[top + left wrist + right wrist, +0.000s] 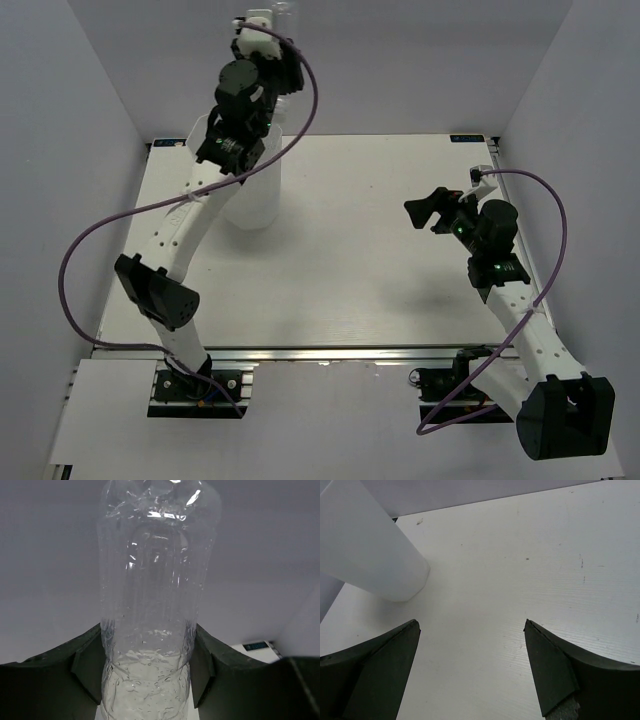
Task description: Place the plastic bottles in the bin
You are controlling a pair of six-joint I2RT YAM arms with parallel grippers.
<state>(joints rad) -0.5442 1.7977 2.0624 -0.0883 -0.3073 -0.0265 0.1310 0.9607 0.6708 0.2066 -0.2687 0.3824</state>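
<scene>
At the near edge of the white table (380, 290), two arm bases sat bolted to a metal rail (330, 352), each trailing one purple cable (80, 240). The right arm stayed well above the right half of the table, its right gripper (432, 212) spread wide and holding nothing. In the right wrist view both dark fingers (380, 675) framed bare tabletop. From there a broad open stretch of table ran leftward to the bin (258, 195), with free surface also reaching to the near rail and the right-hand edge. The bin, a single tall translucent white container, stood in the far-left quarter of the table, set in from the left and far edges. The right wrist camera showed its lower wall and base resting flat on the surface. The left arm crossed in front of the bin and hid most of its rim in the overhead view. Farthest away and highest up, the left gripper (148, 645) was clamped on one clear plastic bottle (150, 570), a finger pressing each side of its lower body, with the rest of the bottle rising against the grey wall. Overhead, the bottle showed just past the bin's top, but the pictures could not settle whether it hung squarely above the opening. Counted in view: two arms, one bin, one bottle.
</scene>
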